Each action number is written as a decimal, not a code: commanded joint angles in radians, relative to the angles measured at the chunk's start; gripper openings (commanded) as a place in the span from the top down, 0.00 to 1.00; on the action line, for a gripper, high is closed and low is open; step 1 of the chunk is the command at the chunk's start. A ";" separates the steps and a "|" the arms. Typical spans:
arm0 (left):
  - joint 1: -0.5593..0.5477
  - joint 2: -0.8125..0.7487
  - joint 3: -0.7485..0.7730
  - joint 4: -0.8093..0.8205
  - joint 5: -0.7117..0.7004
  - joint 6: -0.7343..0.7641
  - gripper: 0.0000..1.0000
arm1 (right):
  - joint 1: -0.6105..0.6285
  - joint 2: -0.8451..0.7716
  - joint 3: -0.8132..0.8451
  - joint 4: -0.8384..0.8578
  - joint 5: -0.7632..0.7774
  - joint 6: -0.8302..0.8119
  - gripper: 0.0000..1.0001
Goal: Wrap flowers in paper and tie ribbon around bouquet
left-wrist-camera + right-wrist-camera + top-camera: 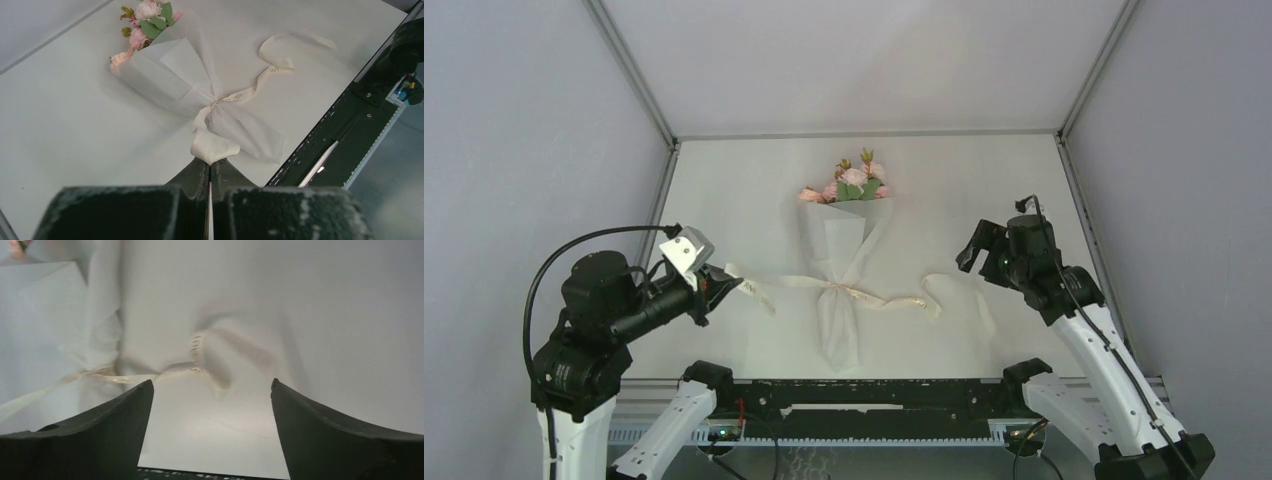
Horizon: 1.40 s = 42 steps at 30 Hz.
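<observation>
The bouquet [839, 250] lies mid-table: pink flowers [852, 182] at the far end and a cone of off-white paper [165, 70] tapering toward me. The cream ribbon [789, 283] is tied round the cone's narrow waist, with one tail running left and the other curling right [929, 297]. My left gripper [722, 283] is shut on the left tail's end, and the ribbon [215, 147] bulges out just past the closed tips of the left gripper [210, 162]. My right gripper [969, 252] hangs open to the right of the bouquet. Between its fingers, the right gripper [212, 384] holds nothing, and the ribbon curl [200, 347] lies beyond it.
A black rail [874, 395] runs along the table's near edge between the arm bases. Grey enclosure walls and metal posts [664, 180] bound the white table [984, 190] at the left, right and back.
</observation>
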 commanded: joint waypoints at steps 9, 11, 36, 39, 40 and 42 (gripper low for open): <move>-0.003 -0.024 -0.044 0.014 0.140 -0.071 1.00 | 0.399 0.106 -0.002 0.606 -0.335 -0.455 0.05; -0.003 -0.044 -0.062 0.022 0.164 -0.068 1.00 | 0.496 0.221 0.000 0.744 -0.406 -0.543 0.06; -0.003 -0.188 -0.301 0.370 0.176 -0.340 1.00 | 0.607 0.824 0.221 1.169 -0.762 -0.676 0.07; -0.003 -0.180 -0.267 0.367 0.175 -0.342 1.00 | 0.604 0.858 0.238 1.166 -0.745 -0.670 0.08; -0.003 -0.178 -0.253 0.366 0.179 -0.342 1.00 | 0.602 0.868 0.243 1.168 -0.746 -0.662 0.09; -0.003 -0.173 -0.230 0.358 0.188 -0.342 1.00 | 0.600 0.894 0.256 1.168 -0.750 -0.652 0.09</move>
